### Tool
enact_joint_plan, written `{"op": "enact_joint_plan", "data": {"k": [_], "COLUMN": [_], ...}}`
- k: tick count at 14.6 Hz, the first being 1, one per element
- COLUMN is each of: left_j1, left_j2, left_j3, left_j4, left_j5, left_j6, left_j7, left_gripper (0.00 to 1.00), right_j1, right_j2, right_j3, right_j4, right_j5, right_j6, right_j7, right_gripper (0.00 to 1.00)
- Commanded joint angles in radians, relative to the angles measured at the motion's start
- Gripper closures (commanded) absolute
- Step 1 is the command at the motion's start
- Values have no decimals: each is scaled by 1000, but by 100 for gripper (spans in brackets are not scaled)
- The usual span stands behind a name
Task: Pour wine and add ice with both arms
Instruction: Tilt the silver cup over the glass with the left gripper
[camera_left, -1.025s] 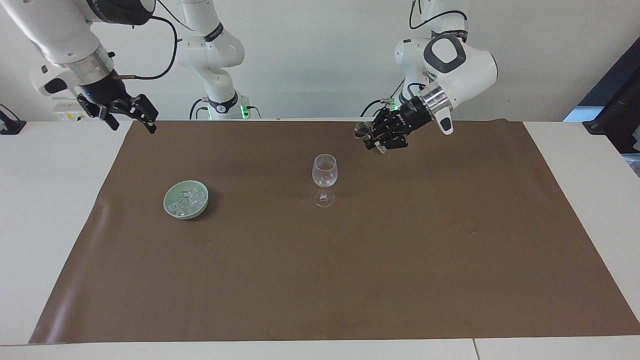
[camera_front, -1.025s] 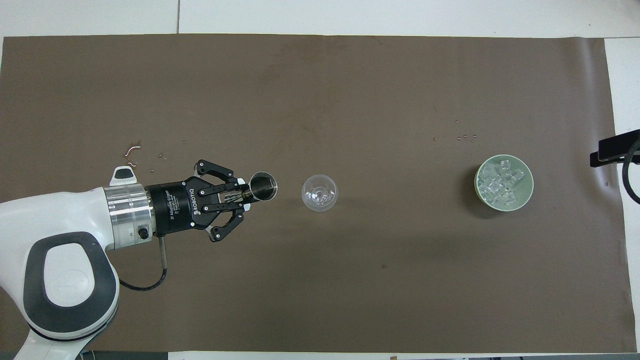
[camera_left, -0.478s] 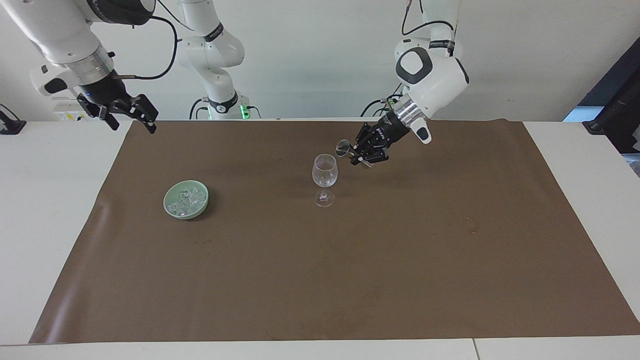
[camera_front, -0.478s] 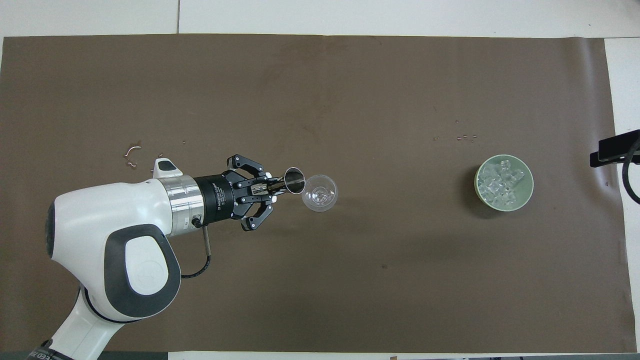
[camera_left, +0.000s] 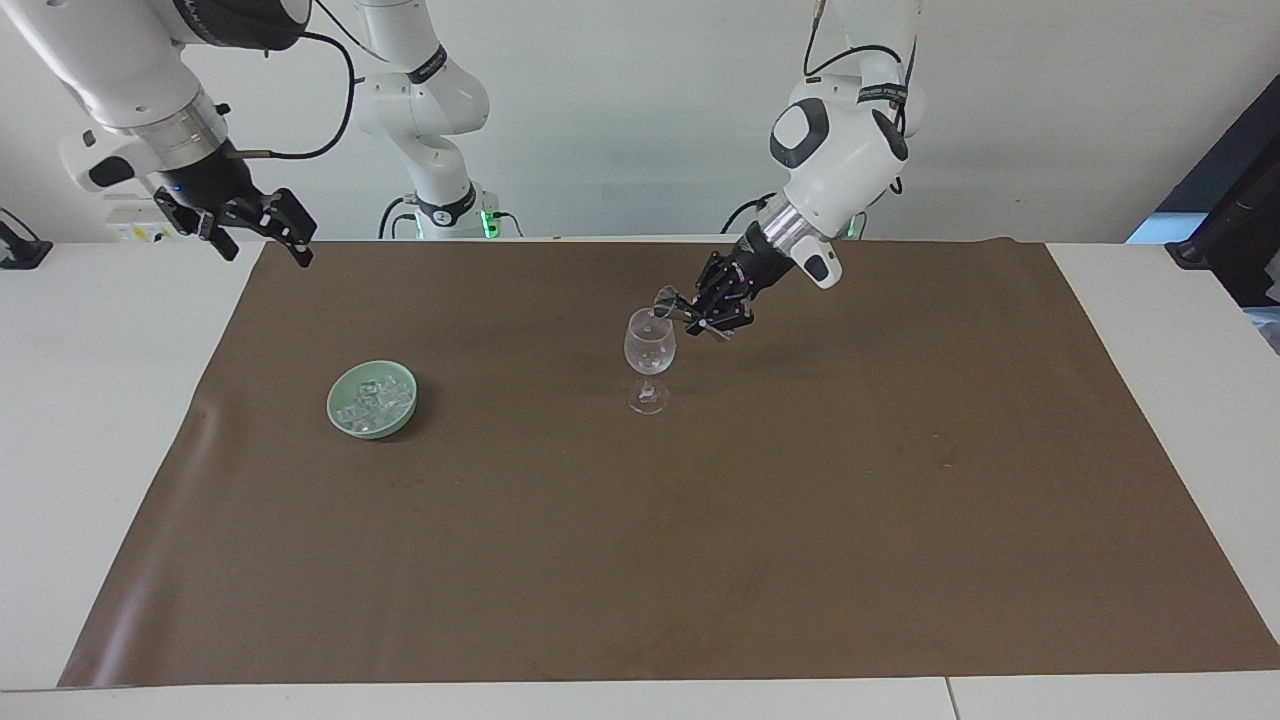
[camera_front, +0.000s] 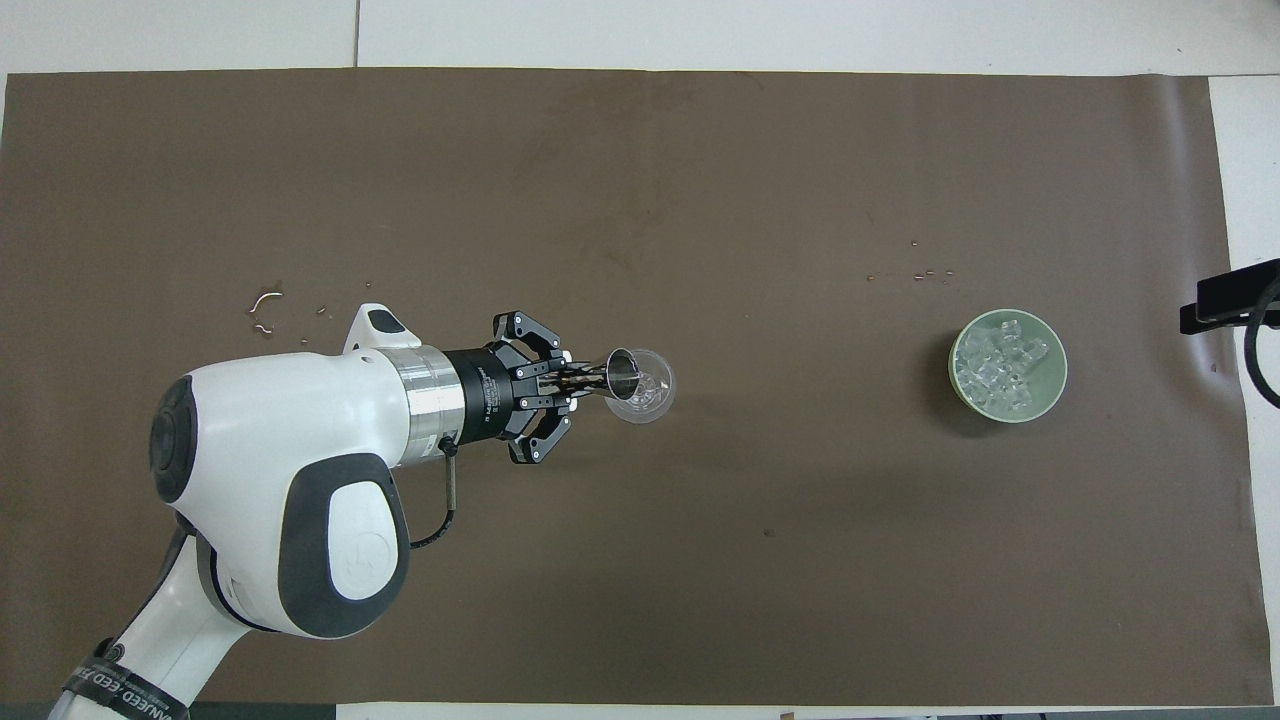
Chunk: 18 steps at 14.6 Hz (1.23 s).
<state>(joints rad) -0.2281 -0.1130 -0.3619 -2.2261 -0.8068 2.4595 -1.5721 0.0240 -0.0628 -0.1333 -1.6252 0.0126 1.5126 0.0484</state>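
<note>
The left gripper (camera_left: 690, 312), clamped on a tilted metal jigger (camera_left: 665, 302), tips it over the wine glass (camera_left: 650, 345); the right gripper (camera_left: 262, 225) waits open, above the table edge near the bowl (camera_left: 340, 412) of ice (camera_left: 375, 398).

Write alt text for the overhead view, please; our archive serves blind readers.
The left claw, shut on a small metal cup, tips it over the rim of a clear stemmed glass standing mid-table on a brown mat. A pale green bowl of ice sits toward the right arm's end.
</note>
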Motion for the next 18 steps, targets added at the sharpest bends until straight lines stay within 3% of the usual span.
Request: {"op": "enact_joint_plan", "data": {"k": [1, 14, 18], "left_j1": [-26, -94, -105], "left_j2": [7, 35, 35], "left_j3": [6, 4, 4], "left_j4": [9, 94, 102], "left_j5": [122, 665, 757], "left_j6": [7, -79, -83], "left_j7": [-68, -335, -367], "left_gripper": [100, 100, 100], "right_j1": [-3, -1, -3], "right_j2": [-6, -8, -6], "right_j3": [0, 0, 0], "right_j4": [-7, -9, -9], "right_j5": [0, 0, 0], "right_j6": [-3, -3, -3], "right_j7": [-22, -22, -22], "right_gripper": [0, 0, 0]}}
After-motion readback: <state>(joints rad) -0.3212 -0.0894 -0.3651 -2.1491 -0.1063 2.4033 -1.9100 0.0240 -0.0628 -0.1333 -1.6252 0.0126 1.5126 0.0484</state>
